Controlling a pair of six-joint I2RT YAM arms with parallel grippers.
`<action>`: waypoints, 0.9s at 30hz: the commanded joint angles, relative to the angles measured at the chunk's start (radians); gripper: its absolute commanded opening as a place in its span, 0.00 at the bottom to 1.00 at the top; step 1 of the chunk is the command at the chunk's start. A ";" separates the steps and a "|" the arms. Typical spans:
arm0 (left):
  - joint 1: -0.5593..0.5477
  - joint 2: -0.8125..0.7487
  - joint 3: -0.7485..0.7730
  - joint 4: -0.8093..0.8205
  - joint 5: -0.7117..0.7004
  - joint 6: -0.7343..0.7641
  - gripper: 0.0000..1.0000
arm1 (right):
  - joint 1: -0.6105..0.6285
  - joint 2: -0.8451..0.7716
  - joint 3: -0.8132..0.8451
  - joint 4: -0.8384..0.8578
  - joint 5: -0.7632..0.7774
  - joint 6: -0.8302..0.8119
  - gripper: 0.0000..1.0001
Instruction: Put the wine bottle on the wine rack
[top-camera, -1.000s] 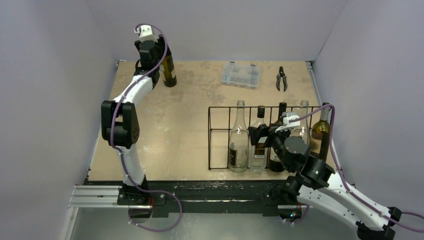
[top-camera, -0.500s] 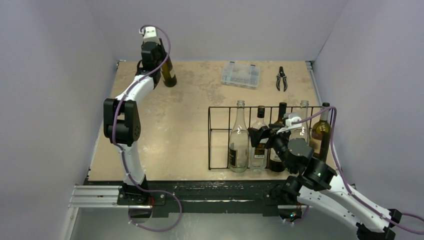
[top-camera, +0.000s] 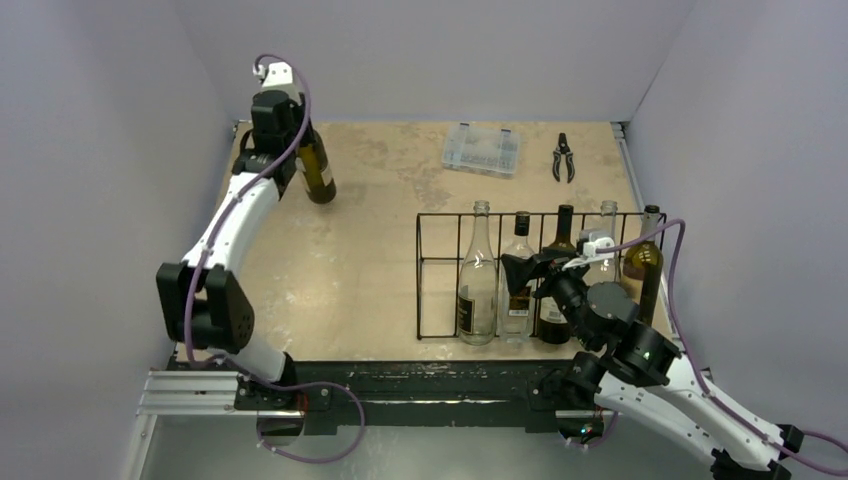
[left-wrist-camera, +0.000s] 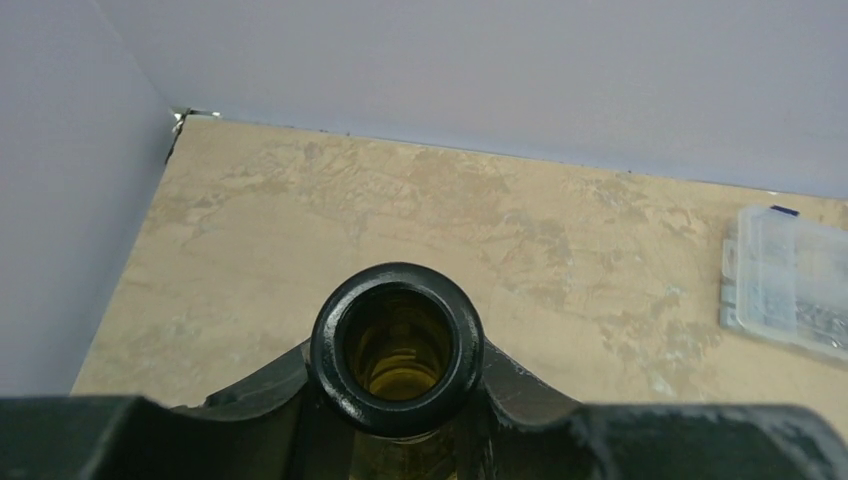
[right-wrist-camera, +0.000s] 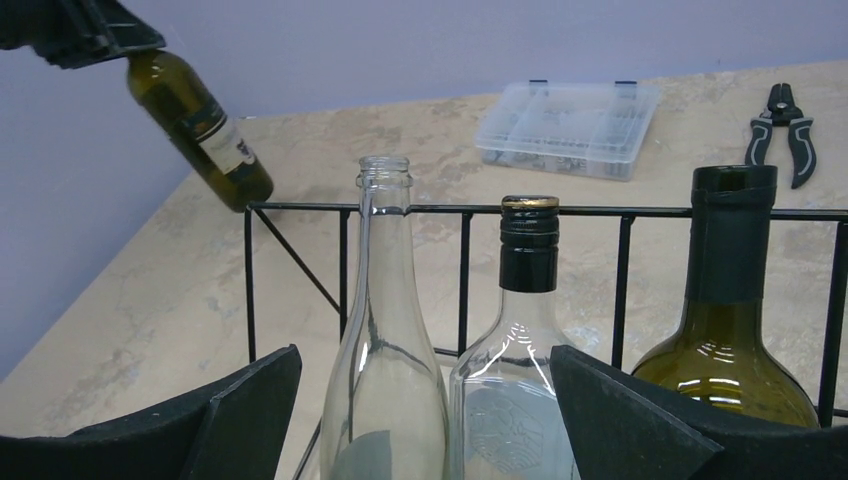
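The wine bottle (top-camera: 318, 172) is dark green with a pale label. It hangs tilted above the table's back left corner, base toward the middle. My left gripper (top-camera: 280, 125) is shut on its neck. In the left wrist view, the open mouth (left-wrist-camera: 397, 345) sits between my black fingers (left-wrist-camera: 270, 395). The right wrist view shows the bottle (right-wrist-camera: 205, 135) at upper left. The wine rack (top-camera: 418, 270) is a black wire frame at the right; its leftmost slot holds nothing. My right gripper (top-camera: 525, 268) stands open at the rack's near side, fingers (right-wrist-camera: 250, 400) either side of two clear bottles.
Several bottles stand in the rack: a clear one (top-camera: 478, 285), a black-capped clear one (top-camera: 518, 295), a dark one (top-camera: 557, 275) and others toward the right wall. A clear plastic box (top-camera: 482, 149) and pliers (top-camera: 563, 157) lie at the back. Walls close three sides.
My left gripper closed on the bottle's neck, then lifted and tilted the bottle off the table and swung it slightly left and nearer. The right arm barely moved.
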 joint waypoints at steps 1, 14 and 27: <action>0.002 -0.280 -0.061 -0.038 -0.006 -0.036 0.00 | -0.003 -0.022 -0.002 0.016 0.027 0.004 0.99; 0.002 -0.783 -0.171 -0.512 0.311 -0.152 0.00 | -0.004 -0.024 -0.003 0.013 0.040 -0.001 0.99; -0.079 -0.862 -0.251 -0.567 0.684 -0.404 0.00 | -0.003 -0.030 -0.005 0.013 0.049 -0.005 0.99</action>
